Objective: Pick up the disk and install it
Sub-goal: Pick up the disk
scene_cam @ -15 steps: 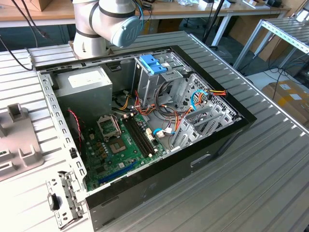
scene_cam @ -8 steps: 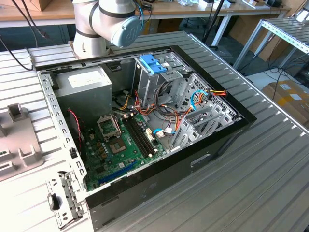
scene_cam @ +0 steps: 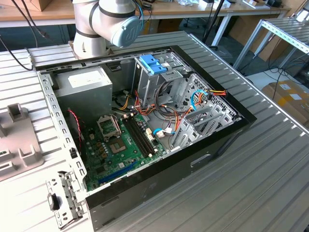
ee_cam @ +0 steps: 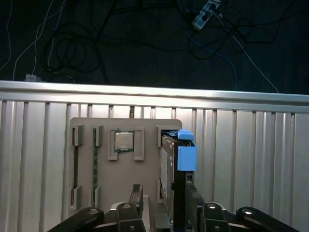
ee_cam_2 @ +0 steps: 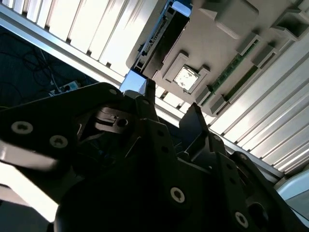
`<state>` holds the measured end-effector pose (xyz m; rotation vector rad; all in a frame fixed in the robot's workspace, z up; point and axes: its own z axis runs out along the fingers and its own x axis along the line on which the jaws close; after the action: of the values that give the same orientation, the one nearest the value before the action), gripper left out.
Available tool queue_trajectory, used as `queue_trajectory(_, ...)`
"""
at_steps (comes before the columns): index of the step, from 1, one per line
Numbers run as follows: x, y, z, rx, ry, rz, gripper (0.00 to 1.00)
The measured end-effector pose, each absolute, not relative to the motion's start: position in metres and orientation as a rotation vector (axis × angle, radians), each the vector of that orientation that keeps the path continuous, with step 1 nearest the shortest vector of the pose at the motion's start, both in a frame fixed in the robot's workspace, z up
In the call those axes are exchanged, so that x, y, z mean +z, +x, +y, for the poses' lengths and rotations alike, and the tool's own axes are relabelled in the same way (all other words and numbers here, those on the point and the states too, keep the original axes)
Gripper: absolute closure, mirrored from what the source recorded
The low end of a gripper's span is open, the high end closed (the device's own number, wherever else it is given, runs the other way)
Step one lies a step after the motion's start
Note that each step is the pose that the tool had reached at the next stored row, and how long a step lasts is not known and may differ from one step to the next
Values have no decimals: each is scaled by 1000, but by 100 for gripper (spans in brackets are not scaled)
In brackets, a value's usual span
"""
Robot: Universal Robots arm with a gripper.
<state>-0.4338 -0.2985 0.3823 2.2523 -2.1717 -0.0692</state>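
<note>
The gripper (ee_cam: 163, 194) hangs over the grey holder tray (ee_cam: 125, 176) with its jaws open, straddling the disk (ee_cam: 169, 164). The disk stands on edge in the tray's end slot, its blue tab (ee_cam: 186, 155) at the end away from the fingers (a processor chip (ee_cam: 124, 141) and memory sticks (ee_cam: 76, 164) fill neighbouring slots). A sound grasp probably needs the jaws centred, square to the disk's flat faces and clear of the tab, so both pads meet together.
</note>
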Motion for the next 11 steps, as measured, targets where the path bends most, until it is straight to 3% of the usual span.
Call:
queue_trajectory(1,382,-434,-299,-69,2252,-2172,52)
queue_trajectory(2,382,-434,-299,-69,2252,-2172,45)
queue_trajectory(11,382,-435,-298,-69,2252,-2172,45)
